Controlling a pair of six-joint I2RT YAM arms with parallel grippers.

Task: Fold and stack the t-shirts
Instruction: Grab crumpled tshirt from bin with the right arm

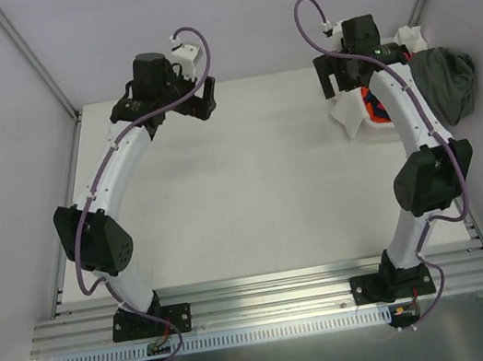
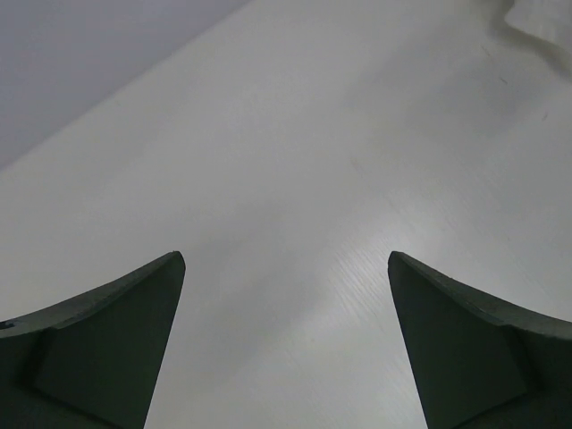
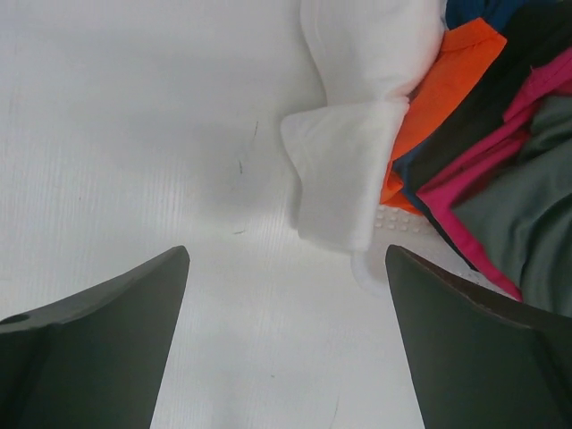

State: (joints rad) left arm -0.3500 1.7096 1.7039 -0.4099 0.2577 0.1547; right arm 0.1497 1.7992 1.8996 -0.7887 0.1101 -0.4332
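Observation:
A pile of t-shirts lies in a white basket [image 1: 411,36] at the back right. A charcoal grey shirt [image 1: 446,85] hangs over its right side. A white shirt [image 1: 348,115] spills from its left side onto the table, with orange cloth [image 1: 373,107] beside it. The right wrist view shows the white shirt [image 3: 353,170], orange [image 3: 447,80], magenta-pink [image 3: 487,165], navy [image 3: 478,11] and charcoal grey [image 3: 527,223] cloth. My right gripper [image 1: 335,89] [image 3: 287,253] is open and empty, just left of the white shirt. My left gripper [image 1: 201,101] [image 2: 285,256] is open and empty over bare table at the back left.
The white table [image 1: 243,189] has grey walls at the back and sides. A metal rail [image 1: 263,303] runs along the near edge with both arm bases on it. A bit of the basket's dotted rim [image 3: 393,219] shows under the shirts.

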